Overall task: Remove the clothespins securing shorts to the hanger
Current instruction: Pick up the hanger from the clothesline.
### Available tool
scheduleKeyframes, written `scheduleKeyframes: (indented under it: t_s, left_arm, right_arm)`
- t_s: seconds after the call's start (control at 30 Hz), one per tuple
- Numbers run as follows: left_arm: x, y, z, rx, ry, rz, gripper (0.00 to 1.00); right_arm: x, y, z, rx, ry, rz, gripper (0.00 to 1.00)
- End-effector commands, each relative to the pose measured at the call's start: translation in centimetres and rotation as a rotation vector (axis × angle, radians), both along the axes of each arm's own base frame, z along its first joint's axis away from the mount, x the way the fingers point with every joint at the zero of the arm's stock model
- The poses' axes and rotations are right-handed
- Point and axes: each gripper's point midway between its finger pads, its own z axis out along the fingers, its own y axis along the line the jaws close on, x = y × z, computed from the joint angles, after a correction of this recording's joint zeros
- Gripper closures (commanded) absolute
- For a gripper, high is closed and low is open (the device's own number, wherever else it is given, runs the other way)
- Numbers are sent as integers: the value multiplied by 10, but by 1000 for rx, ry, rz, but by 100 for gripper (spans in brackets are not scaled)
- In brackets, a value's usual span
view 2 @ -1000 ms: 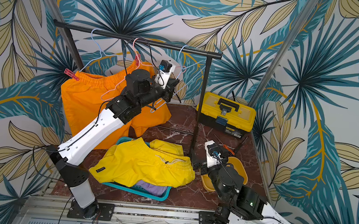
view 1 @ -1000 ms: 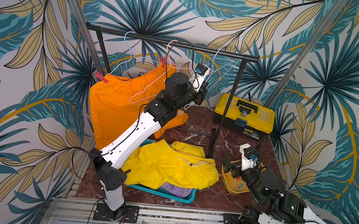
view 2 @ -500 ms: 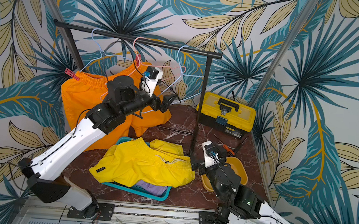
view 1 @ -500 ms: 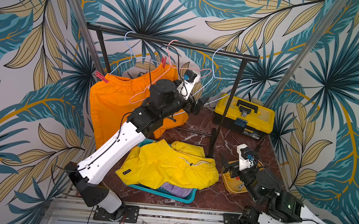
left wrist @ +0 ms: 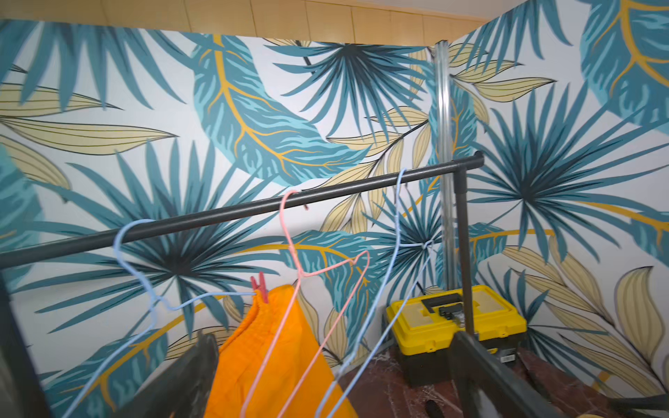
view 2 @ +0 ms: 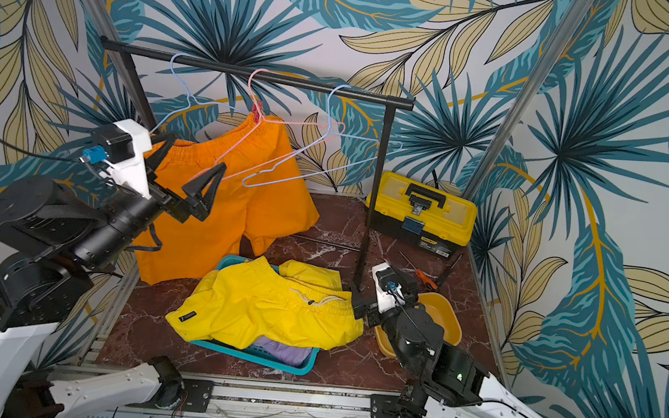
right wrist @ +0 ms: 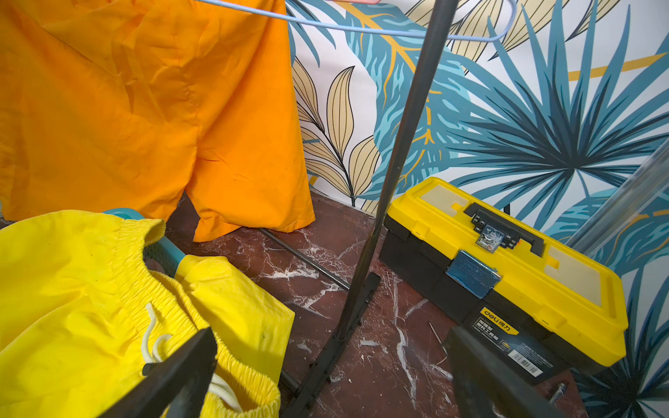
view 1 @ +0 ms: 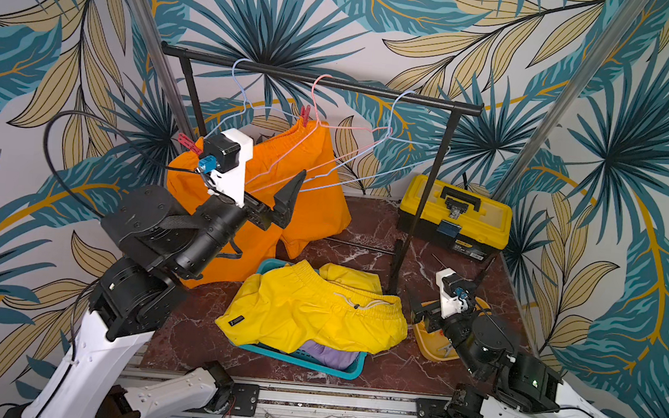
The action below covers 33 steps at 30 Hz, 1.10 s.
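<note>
Two red clothespins (view 1: 304,115) pin the orange shorts (view 1: 313,191) to a blue hanger (view 1: 245,102).

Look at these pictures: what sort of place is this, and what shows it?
Probably a staged robot test booth dressed as a laundry corner: leaf-print wall panels close in a small floor, orange shorts hang on a clothes rail, and two robot arms are mounted on a metal frame.

Left end effector (view 2: 194,153) raised, agape

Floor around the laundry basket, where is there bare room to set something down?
Bare floor between the orange shorts and toolbox, and left of the basket in front of the shorts. Crowded between basket, rack post and yellow tub.
</note>
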Motion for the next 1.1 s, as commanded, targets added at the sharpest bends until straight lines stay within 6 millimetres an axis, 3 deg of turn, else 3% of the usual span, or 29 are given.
scheduleKeyframes:
  t_s: [0.0,0.1,0.23,0.43,0.63,0.8,0.97,1.07]
  left_arm:
    - [7,37,5,116,-6,192,0]
    - [32,47,7,186,35,265,1]
    - [61,53,2,156,100,205,0]
    - [115,86,-16,38,222,152,0]
    - [155,119,-8,-57,257,76,0]
    - [172,111,-12,-54,281,-101,0]
    - [171,90,-22,-38,312,-282,8]
    - [174,91,-26,-24,312,-271,10]
  right_arm:
    - [-1,9,0,2,2,39,1]
    - [0,14,0,2,3,53,0]
    - [0,18,1,6,1,71,1]
    - [-3,16,1,15,-4,82,0]
    - [-5,14,-3,20,-6,87,0]
    - [-4,18,-4,-6,-10,93,1]
    - [0,23,-8,-42,3,97,0]
    - [2,25,-13,-60,9,91,0]
